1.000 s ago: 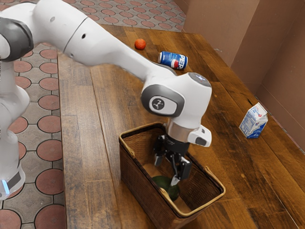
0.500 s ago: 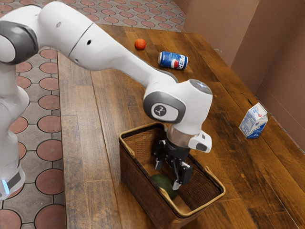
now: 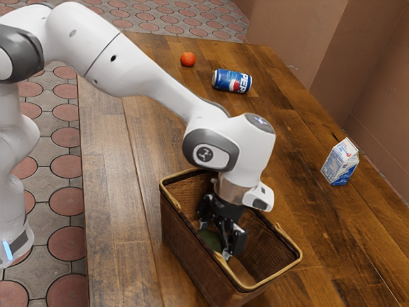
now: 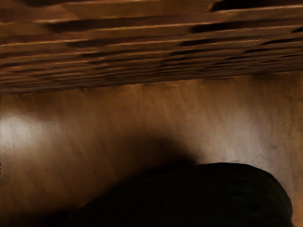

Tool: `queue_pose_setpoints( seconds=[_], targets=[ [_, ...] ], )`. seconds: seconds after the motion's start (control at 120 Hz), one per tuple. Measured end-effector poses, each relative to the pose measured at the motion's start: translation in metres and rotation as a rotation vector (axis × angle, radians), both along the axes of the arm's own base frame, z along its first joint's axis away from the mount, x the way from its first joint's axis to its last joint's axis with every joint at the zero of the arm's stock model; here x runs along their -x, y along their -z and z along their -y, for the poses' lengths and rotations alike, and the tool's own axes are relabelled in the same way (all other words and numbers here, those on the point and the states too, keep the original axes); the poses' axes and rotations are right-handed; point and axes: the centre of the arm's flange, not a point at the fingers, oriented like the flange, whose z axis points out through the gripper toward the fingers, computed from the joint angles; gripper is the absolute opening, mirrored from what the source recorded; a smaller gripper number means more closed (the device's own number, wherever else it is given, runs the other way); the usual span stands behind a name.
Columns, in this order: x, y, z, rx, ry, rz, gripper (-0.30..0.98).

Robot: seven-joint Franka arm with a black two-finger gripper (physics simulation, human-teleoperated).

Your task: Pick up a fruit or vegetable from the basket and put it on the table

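The gripper (image 3: 215,240) stands wide, down inside the basket, its two fingers apart with the green fruit or vegetable, perhaps an avocado (image 3: 209,239), between and partly under them; I see no clamp on it. From the exterior view's left, the white arm (image 3: 135,69) slopes down across the wooden table (image 3: 112,211), and its hand points nearly straight down, leaning a little. Next comes the wicker basket (image 3: 189,257), the avocado low within it. The coming grasp turns on how the avocado lies across the opening: it seems slightly to the exterior view's left of the gap's middle, and its long axis I cannot tell. A small shift that way, perhaps a little lower, then closing, looks right; a grip on the rounded side could slip. Farther off lie an orange (image 3: 187,59), a Pepsi can (image 3: 231,81) on its side and, farthest right, a milk carton (image 3: 339,165).
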Motion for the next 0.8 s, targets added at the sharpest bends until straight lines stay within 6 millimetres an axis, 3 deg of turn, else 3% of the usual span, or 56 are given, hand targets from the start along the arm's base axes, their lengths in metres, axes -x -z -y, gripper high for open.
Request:
queue_pose_setpoints(
  seconds=[0.3, 0.425, 0.8],
  targets=[
    [-0.003, 0.014, 0.000, 0.000, -0.012, -0.013, 0.68],
    [-0.003, 0.009, -0.001, 0.004, -0.018, -0.004, 0.56],
    [-0.001, -0.005, -0.002, 0.011, -0.047, 0.016, 0.58]
  ],
)
